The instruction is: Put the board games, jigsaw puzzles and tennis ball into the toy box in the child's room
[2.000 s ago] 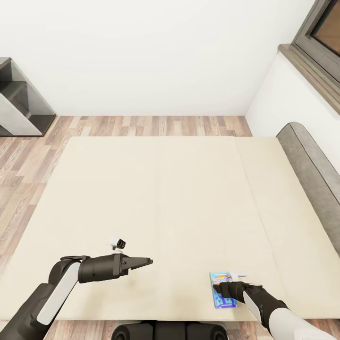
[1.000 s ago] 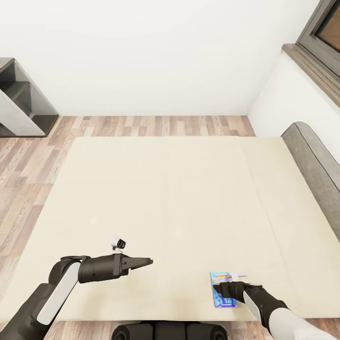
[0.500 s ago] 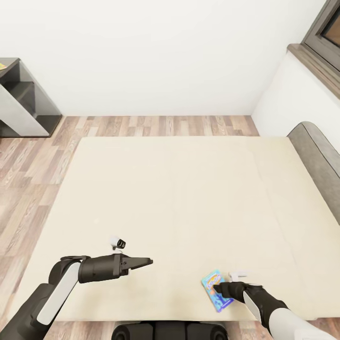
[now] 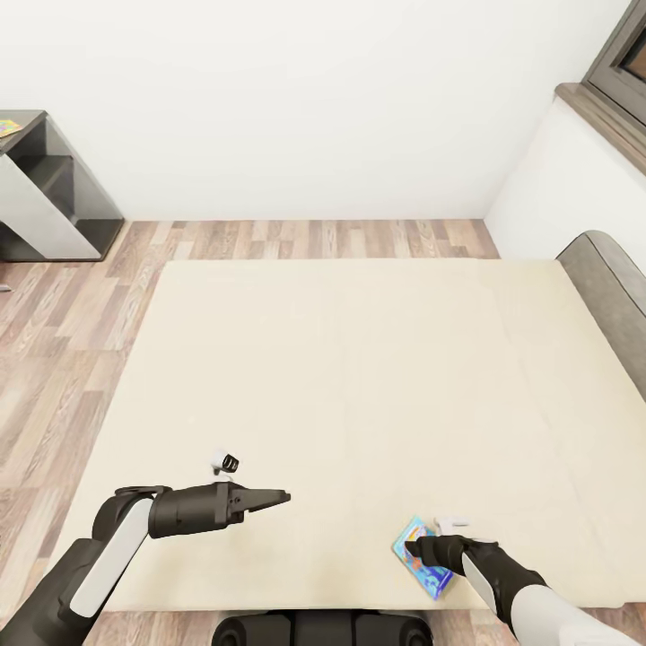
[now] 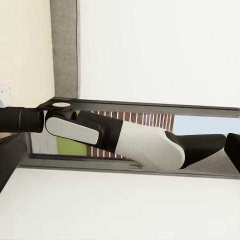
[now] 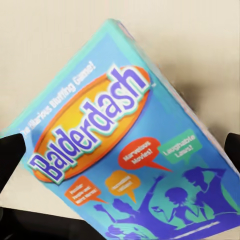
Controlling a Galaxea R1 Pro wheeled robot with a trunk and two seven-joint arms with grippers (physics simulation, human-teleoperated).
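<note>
Balderdash box (image 6: 120, 150), the small blue board game, sits at the near edge of the bed (image 4: 359, 377), toward its headboard-side near corner, tilted askew with one corner raised off the mattress. Your right gripper (image 4: 414, 545) is over it: in the right wrist view a dark fingertip (image 6: 11, 152) shows at each side of the box, jaws wide open and not clamped on it.

Judgement: the step in hand is getting a grip on this game for carrying to the toy box. With a grip near one end, the box may swing or slip. Once it is gripped, lift slowly and straight up, keep the wrist level, and check that the box stays put between the pads before you turn the base.

Left gripper (image 4: 280, 494) hovers above the mattress near the same near edge, well apart from the box, holding nothing; fingers look drawn together to a point.

Table end (image 4: 36, 179) shows at the far left past the floor, something multicoloured on its top.
</note>
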